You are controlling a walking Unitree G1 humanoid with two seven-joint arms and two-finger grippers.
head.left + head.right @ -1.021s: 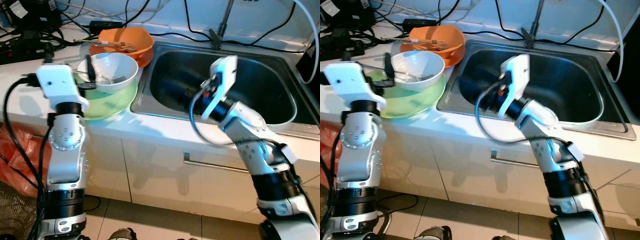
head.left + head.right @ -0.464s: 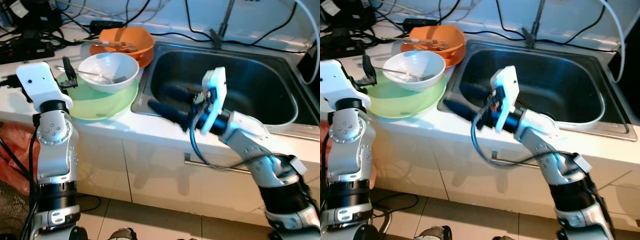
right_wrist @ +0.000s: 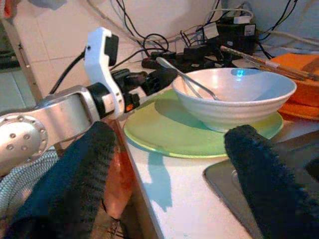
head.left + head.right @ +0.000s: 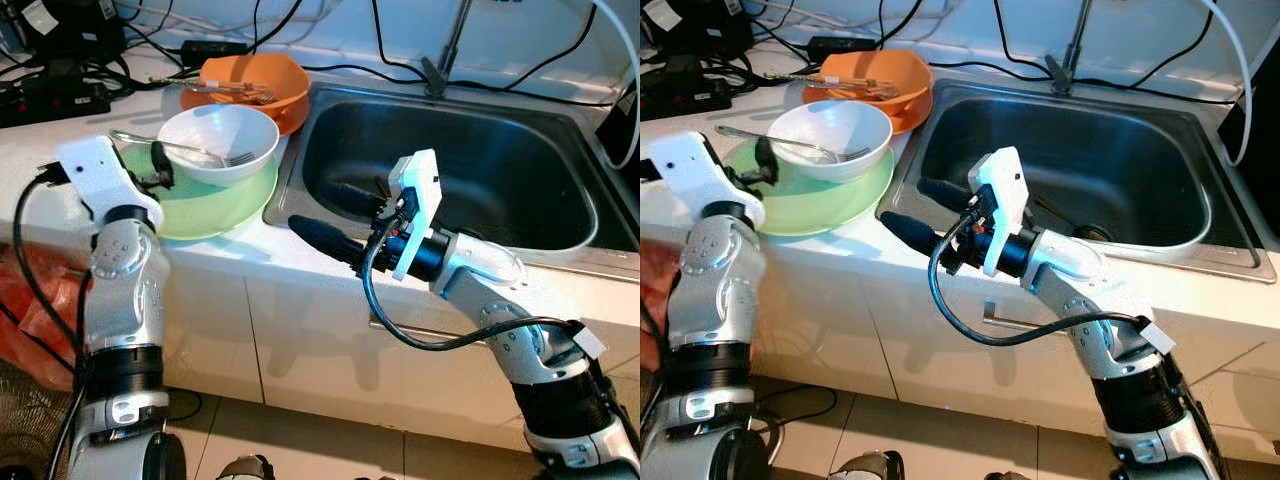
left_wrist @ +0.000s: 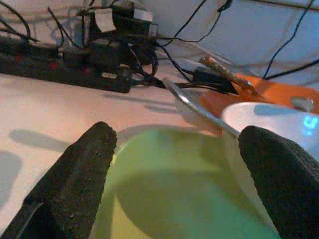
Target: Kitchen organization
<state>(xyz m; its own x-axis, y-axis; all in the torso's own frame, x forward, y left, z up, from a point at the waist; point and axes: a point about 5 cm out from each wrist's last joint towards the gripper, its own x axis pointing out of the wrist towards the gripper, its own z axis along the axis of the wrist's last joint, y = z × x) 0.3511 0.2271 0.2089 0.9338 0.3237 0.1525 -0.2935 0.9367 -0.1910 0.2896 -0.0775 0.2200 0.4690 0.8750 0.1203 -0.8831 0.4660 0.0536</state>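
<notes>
A white bowl (image 4: 218,140) with a metal fork (image 4: 170,146) in it sits on a pale green plate (image 4: 215,208) on the white counter. Just behind stands an orange bowl (image 4: 262,80) holding chopsticks. My left gripper (image 4: 157,171) is open at the plate's left rim; in the left wrist view its fingers (image 5: 75,174) straddle the green plate (image 5: 169,194), touching nothing that I can see. My right gripper (image 4: 312,207) is open and empty, hovering over the counter by the sink's front left corner and pointing at the plate (image 3: 169,129) and bowl (image 3: 234,102).
The steel sink (image 4: 500,170) fills the right half of the counter, its faucet (image 4: 440,60) behind it. A power strip and tangled cables (image 4: 60,95) lie at the back left. Below are a cabinet handle (image 4: 400,325) and an orange bag (image 4: 40,310) on the floor.
My left gripper drew back from the bowl and fork and now sits at the plate's left rim. My right arm swung out of the sink, leftward and lower, over the counter edge.
</notes>
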